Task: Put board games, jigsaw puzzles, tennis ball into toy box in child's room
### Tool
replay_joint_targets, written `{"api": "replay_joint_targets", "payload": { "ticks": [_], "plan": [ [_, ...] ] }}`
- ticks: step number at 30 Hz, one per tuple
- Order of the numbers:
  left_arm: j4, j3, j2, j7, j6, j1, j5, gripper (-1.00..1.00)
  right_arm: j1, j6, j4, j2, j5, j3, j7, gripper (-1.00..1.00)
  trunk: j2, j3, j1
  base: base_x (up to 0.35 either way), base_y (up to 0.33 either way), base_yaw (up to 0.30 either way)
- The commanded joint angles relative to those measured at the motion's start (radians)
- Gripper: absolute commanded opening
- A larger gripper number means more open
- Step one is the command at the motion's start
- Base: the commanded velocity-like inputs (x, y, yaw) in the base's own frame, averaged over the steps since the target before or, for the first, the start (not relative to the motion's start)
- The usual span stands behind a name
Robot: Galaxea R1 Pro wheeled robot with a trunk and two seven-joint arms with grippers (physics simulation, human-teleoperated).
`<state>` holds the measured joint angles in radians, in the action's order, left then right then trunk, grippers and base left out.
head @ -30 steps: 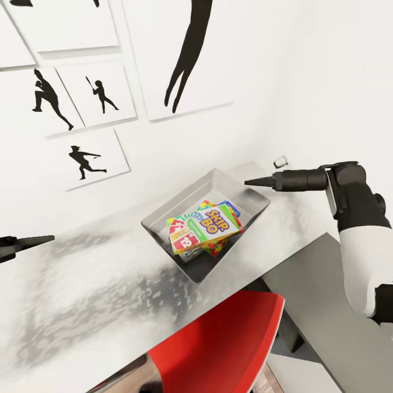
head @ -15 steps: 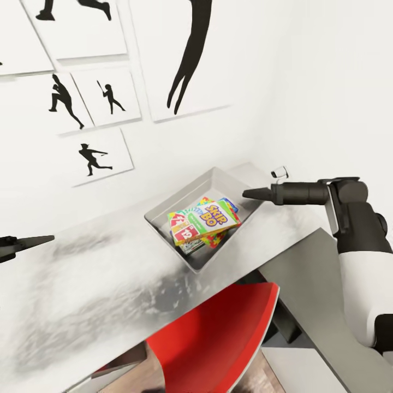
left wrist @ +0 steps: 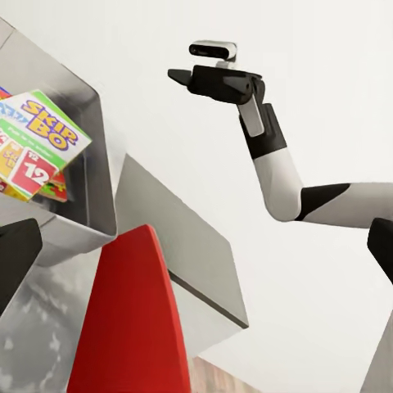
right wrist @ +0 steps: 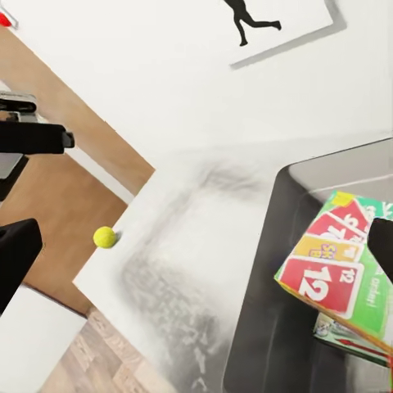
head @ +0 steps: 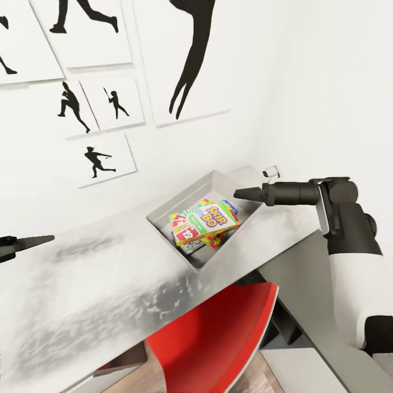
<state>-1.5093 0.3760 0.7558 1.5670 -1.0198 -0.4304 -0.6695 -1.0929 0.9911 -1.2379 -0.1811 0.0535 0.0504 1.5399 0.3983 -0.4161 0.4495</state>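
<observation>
The grey toy box [head: 164, 218] sits on the table near the wall. A green Skip-Bo board game [head: 206, 219] lies on top of the stack inside, with colourful puzzle boxes [head: 221, 238] beneath it. My right gripper [head: 238, 193] hovers over the box's far right rim; its fingers [right wrist: 15, 260] stand wide apart with nothing between them. The right wrist view shows the yellow tennis ball [right wrist: 104, 237] at the table's far edge, well away from the toy box [right wrist: 262, 344]. My left gripper [head: 38, 239] hangs open over the table's left end.
A red chair [head: 218, 338] is pushed under the table's front edge [head: 164, 322]. A grey cabinet top [head: 305, 295] adjoins the table below my right arm. Silhouette posters [head: 103, 158] cover the wall behind. Wooden floor [right wrist: 57, 205] lies beyond the ball.
The head view has shifted, so the posters sit lower and further right. My right gripper has edged slightly further over the toy box. The left gripper has stayed put.
</observation>
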Motion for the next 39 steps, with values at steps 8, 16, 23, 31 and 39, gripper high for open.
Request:
{"api": "replay_joint_targets", "payload": {
  "ticks": [8, 16, 23, 31, 39],
  "plan": [
    [0.0, 0.0, 0.0, 0.004, -0.011, -0.003, 0.001, 1.0, -0.013, 0.029, 0.005, 0.1, 0.01, 0.0, -0.103, 1.0, 0.002, 0.011, 0.001, -0.01, 0.002, 0.111],
    [0.0, 0.0, 0.0, 0.004, -0.011, -0.004, 0.001, 1.0, -0.035, 0.056, 0.036, 0.193, 0.008, 0.005, -0.255, 1.0, 0.002, 0.021, 0.001, -0.001, 0.0, 0.21],
    [0.0, 0.0, 0.0, 0.004, -0.011, -0.004, 0.001, 1.0, -0.037, 0.056, 0.054, 0.236, 0.007, 0.005, -0.288, 1.0, 0.002, 0.026, 0.001, 0.0, 0.0, 0.259],
    [0.0, 0.0, 0.0, 0.004, -0.011, -0.005, 0.001, 1.0, -0.03, 0.056, 0.055, 0.238, -0.002, 0.035, -0.288, 1.0, 0.002, 0.027, 0.001, 0.0, 0.0, 0.242],
    [0.0, 0.0, 0.0, 0.004, -0.012, -0.006, 0.001, 1.0, -0.018, 0.056, 0.055, 0.237, -0.006, 0.071, -0.285, 1.0, 0.002, 0.027, 0.001, 0.0, 0.0, 0.042]
  ]
}}
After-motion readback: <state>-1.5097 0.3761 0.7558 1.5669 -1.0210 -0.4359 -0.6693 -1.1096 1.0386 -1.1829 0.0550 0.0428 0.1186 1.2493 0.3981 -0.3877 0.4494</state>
